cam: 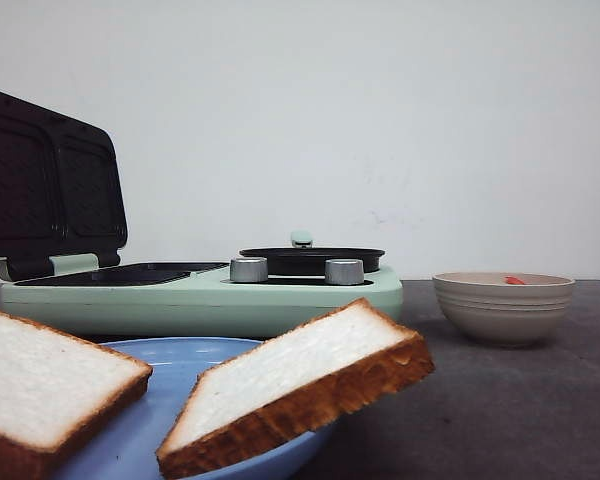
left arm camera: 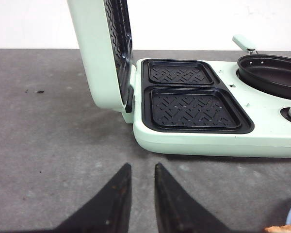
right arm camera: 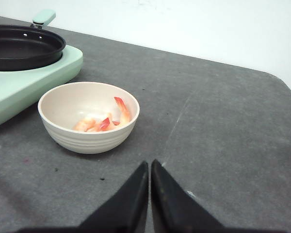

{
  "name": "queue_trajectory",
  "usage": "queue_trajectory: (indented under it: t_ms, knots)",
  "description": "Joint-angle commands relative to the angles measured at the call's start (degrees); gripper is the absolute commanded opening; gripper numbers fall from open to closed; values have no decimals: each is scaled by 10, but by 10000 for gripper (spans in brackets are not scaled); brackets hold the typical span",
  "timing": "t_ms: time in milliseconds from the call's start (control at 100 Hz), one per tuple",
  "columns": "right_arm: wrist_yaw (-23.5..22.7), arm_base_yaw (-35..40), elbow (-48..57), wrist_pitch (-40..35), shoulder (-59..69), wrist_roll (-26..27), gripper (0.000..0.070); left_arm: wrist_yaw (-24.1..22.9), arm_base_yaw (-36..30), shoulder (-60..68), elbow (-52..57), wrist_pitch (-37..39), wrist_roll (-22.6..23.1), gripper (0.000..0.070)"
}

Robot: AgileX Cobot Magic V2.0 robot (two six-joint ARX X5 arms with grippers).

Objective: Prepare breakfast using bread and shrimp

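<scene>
Two thick slices of bread lie on a blue plate (cam: 180,355) close to the front camera: one slice (cam: 40,385) at the left, the other (cam: 300,375) leaning over the plate's right rim. Red-orange shrimp (right arm camera: 109,119) lie in a cream bowl (right arm camera: 87,141), and a bit of shrimp (cam: 515,281) peeks over the bowl's rim (cam: 503,310). My left gripper (left arm camera: 142,166) hovers over bare table in front of the sandwich maker, its jaws a little apart and empty. My right gripper (right arm camera: 149,162) is shut just short of the bowl, holding nothing.
A mint-green sandwich maker (cam: 200,295) stands behind the plate, lid (cam: 45,180) raised and two dark grill plates (left arm camera: 194,109) exposed. Its right half carries a black pan (cam: 310,260) and two silver knobs (cam: 248,269). Grey table (right arm camera: 223,121) stretches right of the bowl.
</scene>
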Motion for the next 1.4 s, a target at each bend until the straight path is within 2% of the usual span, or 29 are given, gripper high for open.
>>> queue_trajectory:
  t_ms: [0,1090,1390]
  knots:
    - [0,2,-2,8,0,-4,0,-2,0,0,-9,-6,1,0]
    - [-1,2,-2,8,0,6,0,-2,0,0,-9,-5,0,0]
    - [-1,2,-2,7,0,13,0,0,0,0,-9,-5,-40,0]
